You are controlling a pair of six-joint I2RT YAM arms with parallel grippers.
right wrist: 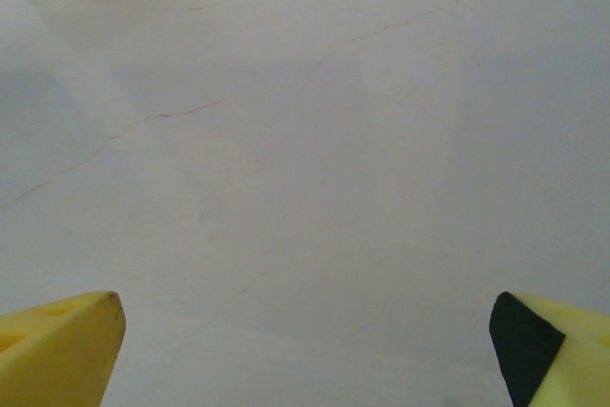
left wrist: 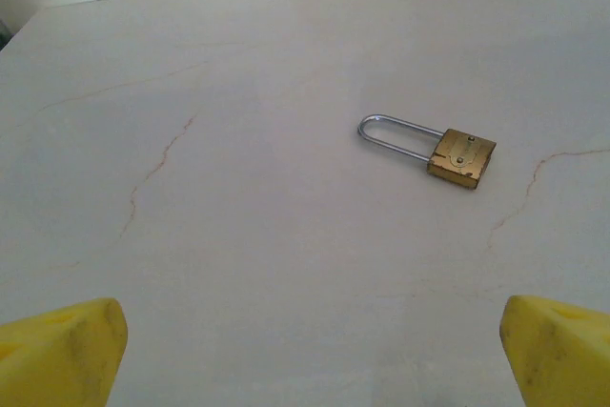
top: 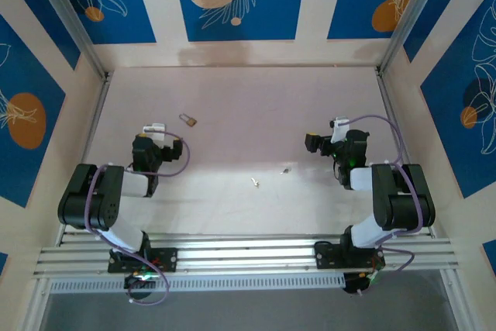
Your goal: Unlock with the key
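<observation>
A brass padlock (left wrist: 461, 156) is seen lying flat on the pale tabletop (left wrist: 238, 235), left of centre, just beyond the left hand (left wrist: 307, 350). That hand and the right hand (right wrist: 305, 350) are held with fingers spread wide, empty.

Padlock (left wrist: 460, 156): brass body, long silver shackle that appears shut, lying flat. It sits ahead of the left gripper (left wrist: 310, 345) jaws, right of their centre line, well apart.

Small silvery piece (top: 254, 182) and second silvery piece (top: 286, 169) lie flat between the left jaws and the right gripper (top: 310, 143) jaws, back toward the bases. Too small to tell which is the key.
</observation>
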